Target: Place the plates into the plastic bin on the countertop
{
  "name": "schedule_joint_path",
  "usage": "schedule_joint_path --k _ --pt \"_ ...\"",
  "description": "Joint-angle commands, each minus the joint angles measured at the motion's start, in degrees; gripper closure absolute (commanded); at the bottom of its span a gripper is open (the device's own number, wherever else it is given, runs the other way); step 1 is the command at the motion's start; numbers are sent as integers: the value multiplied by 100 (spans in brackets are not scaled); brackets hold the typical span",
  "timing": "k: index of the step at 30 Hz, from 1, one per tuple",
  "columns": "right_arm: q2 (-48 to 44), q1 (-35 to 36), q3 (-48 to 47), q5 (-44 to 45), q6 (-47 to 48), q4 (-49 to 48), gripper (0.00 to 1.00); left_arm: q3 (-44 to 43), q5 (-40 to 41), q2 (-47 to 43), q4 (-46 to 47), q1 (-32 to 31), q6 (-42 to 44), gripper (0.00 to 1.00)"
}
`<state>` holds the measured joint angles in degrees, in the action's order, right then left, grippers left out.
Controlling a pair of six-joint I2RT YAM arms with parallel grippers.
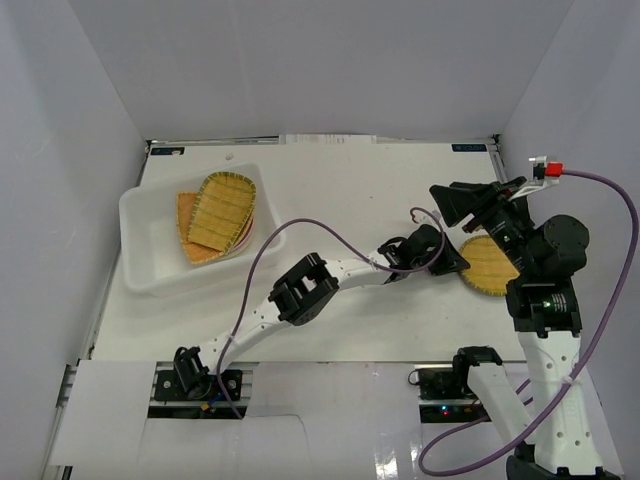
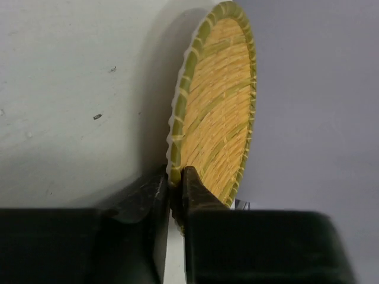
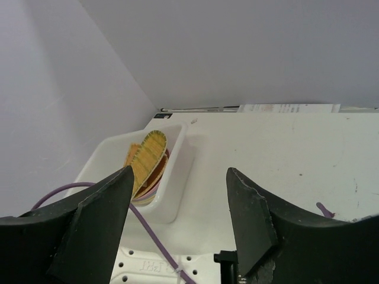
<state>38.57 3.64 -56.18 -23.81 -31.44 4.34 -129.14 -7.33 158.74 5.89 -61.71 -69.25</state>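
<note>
The white plastic bin (image 1: 150, 262) stands at the left of the countertop (image 1: 370, 200) and holds a stack of plates with two wicker dishes (image 1: 222, 212) on top; it also shows in the right wrist view (image 3: 177, 177). My left gripper (image 1: 450, 262) is shut on the near rim of a third, rounded wicker dish (image 1: 490, 265) at the right side; in the left wrist view the dish (image 2: 219, 106) stands tilted on edge between the fingers (image 2: 195, 189). My right gripper (image 3: 180, 219) is open and empty, raised above the right side, facing the bin.
White walls enclose the countertop on three sides. A purple cable (image 1: 290, 235) loops over the left arm, and another runs along the right arm (image 1: 610, 260). The right arm's body (image 1: 545, 260) stands close beside the held dish.
</note>
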Motion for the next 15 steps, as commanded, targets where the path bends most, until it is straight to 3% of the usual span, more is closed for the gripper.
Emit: schedule_joint_path --k 1,3,5,9,15 --pt "-60 102 107 -106 -125 -328 30 -50 373 228 -756 -16 -194 85" --pt "-77 128 160 -10 -55 -267 30 397 329 -8 -633 27 -71 100" --pt "-34 137 143 26 -20 -206 30 984 320 -646 -213 54 278 100" --pt "37 146 -58 43 -55 -214 30 3231 119 -2273 1202 177 798 100" --pt "125 155 -410 105 -266 -364 26 4888 -303 -5056 2109 607 1527 100"
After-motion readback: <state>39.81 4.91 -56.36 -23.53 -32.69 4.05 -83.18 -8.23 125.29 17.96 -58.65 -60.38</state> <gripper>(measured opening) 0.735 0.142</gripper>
